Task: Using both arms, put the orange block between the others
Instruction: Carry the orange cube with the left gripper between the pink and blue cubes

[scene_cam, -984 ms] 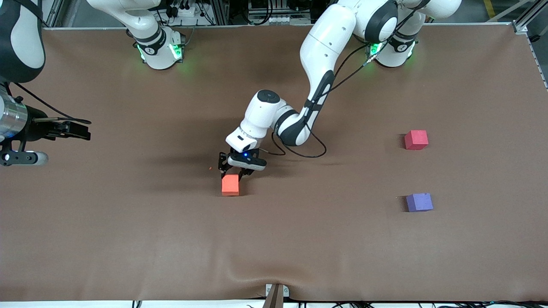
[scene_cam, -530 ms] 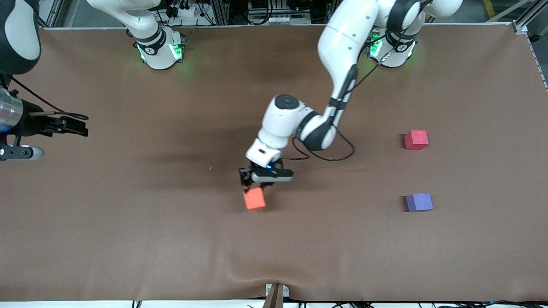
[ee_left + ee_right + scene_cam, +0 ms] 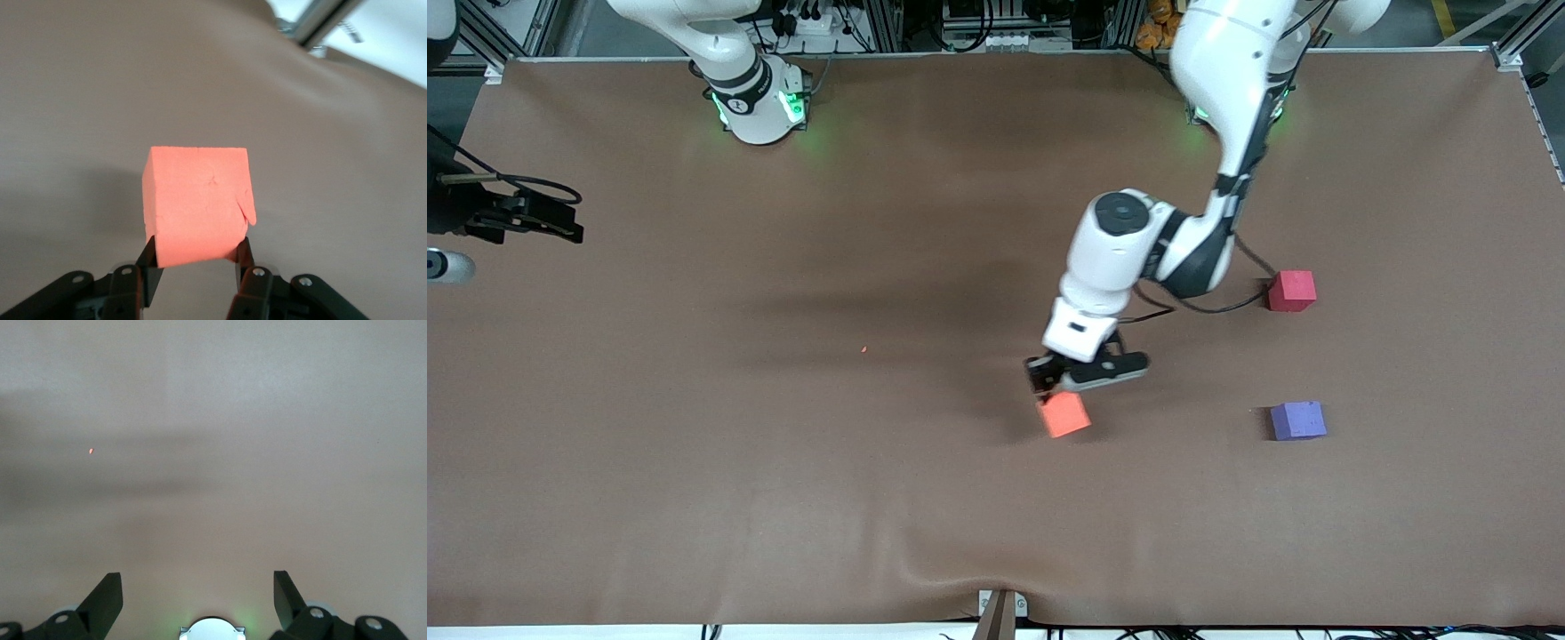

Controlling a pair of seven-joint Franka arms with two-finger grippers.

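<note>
one orange block (image 3: pixel 1064 414) in left pincer (image 3: pixel 1060 384), two other cubes (image 3: pixel 1292 291)

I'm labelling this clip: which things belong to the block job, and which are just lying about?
Job:
- orange block, shut in the left gripper over the table
- red-pink cube
- purple-blue cube
- right gripper, open, waiting

Lying about:
- small orange speck on the table

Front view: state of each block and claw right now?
orange block: held in the shut left claw, over bare table.
red-pink cube: resting on table, untouched.
purple-blue cube: resting on table, untouched.
right claw: open, empty, waiting at its table end.
</note>
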